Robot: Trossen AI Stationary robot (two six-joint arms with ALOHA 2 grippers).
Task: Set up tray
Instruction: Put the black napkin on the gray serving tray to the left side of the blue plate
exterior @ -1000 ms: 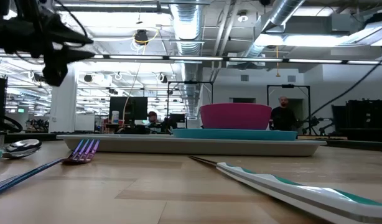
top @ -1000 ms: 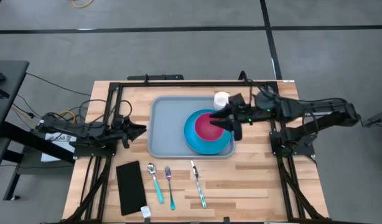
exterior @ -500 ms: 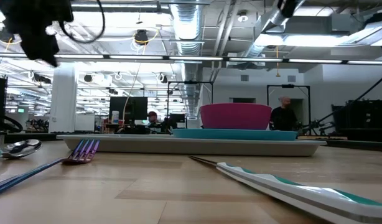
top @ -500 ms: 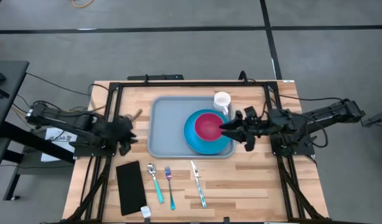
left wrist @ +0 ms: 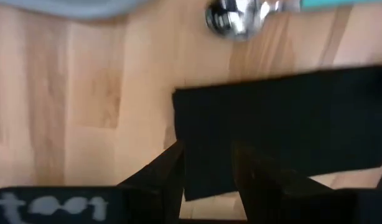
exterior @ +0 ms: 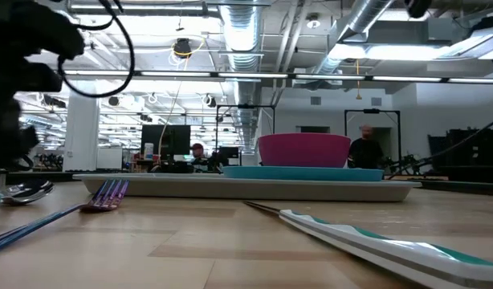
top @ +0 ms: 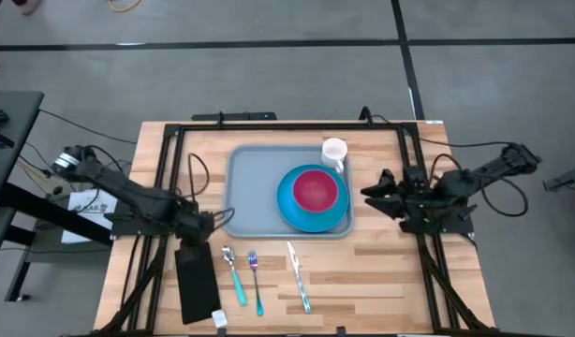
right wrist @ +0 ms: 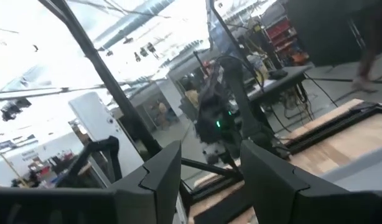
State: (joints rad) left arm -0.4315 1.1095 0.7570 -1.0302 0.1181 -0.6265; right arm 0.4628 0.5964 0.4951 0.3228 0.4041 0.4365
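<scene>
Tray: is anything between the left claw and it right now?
Nothing visible. The left claw hangs by the tray front-left corner, above the black napkin; the spoon lies nearer the front.

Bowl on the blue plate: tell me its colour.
The bowl is magenta-pink, clearest in the high view.

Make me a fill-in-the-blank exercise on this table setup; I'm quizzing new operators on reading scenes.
1. The pink bowl sits on the blue ____.
2. The white mug stands on the ____.
3. The left hand hovers above the black ____.
4. On the table, the fork lies between the spoon and the ____.

Missing words: plate; tray; napkin; knife
</scene>
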